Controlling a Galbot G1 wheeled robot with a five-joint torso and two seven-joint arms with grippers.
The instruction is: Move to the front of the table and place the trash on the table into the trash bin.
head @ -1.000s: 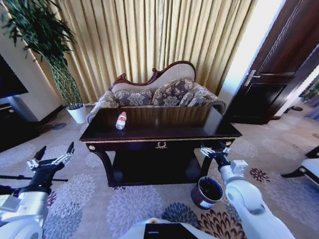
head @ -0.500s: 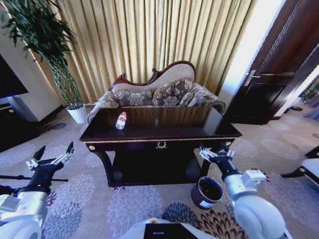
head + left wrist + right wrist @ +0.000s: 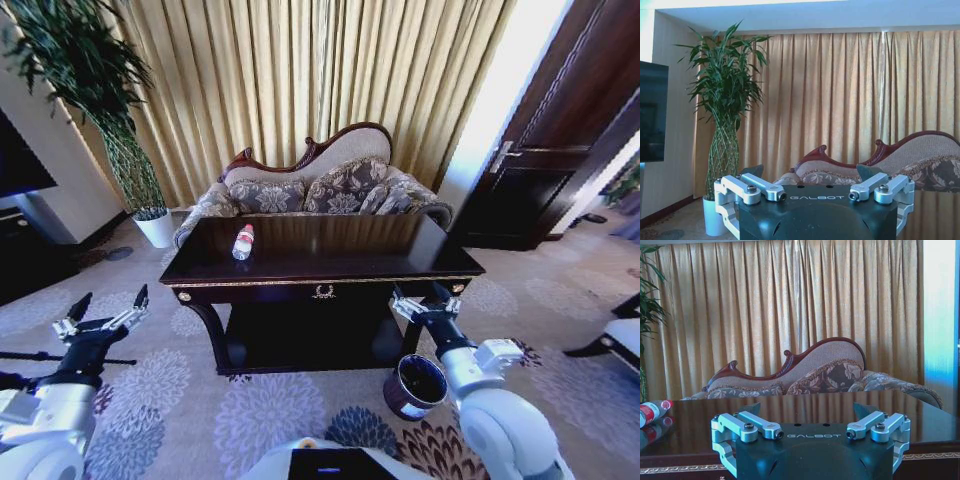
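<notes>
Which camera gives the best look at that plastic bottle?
The head view: the whole bottle lies on the table. The right wrist view catches just its red-labelled end at the picture's edge; the left wrist view faces plant and curtains.

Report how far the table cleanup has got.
Done: the robot faces the table front. In hand: nothing; the right gripper is open at the front edge, the left gripper open, above table height on the left. Left: the bottle lies on top, not yet in the trash bin on the floor.

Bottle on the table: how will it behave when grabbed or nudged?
The bottle lies on its side on the glossy table, so it will probably roll or slide if nudged. Clear plastic suggests it is light and may flex under a squeeze.
</notes>
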